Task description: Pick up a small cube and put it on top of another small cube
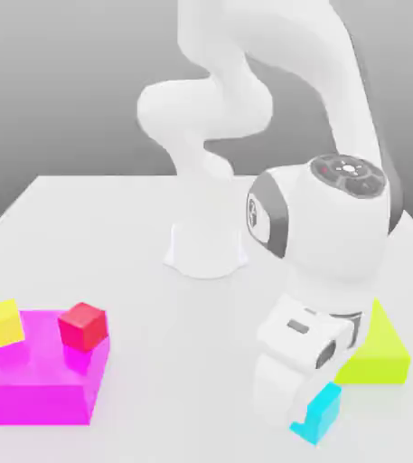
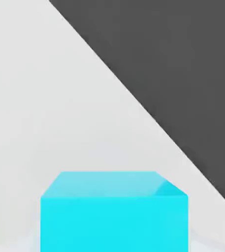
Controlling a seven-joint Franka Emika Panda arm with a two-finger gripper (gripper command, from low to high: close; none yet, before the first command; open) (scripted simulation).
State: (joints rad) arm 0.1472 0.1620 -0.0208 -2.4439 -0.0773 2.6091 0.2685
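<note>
The small cyan cube (image 1: 321, 414) rests on the white table near the front, toward the exterior view's right. My gripper (image 1: 302, 404) is lowered right onto it, with the hand's white body covering the cube's near-left part. In the hand view the cyan cube (image 2: 114, 211) sits close and centred. The gripper is shut on this cube. The small red cube (image 1: 83, 325) stands on a flat magenta block (image 1: 29, 391) at the exterior view's left front, far from the gripper.
A small yellow cube (image 1: 4, 323) also stands on the magenta block, beside the red one. A lime-green block (image 1: 379, 351) lies just behind the cyan cube. The arm's base (image 1: 205, 250) stands mid-table. The hand view shows the table's edge against a dark floor (image 2: 183, 74).
</note>
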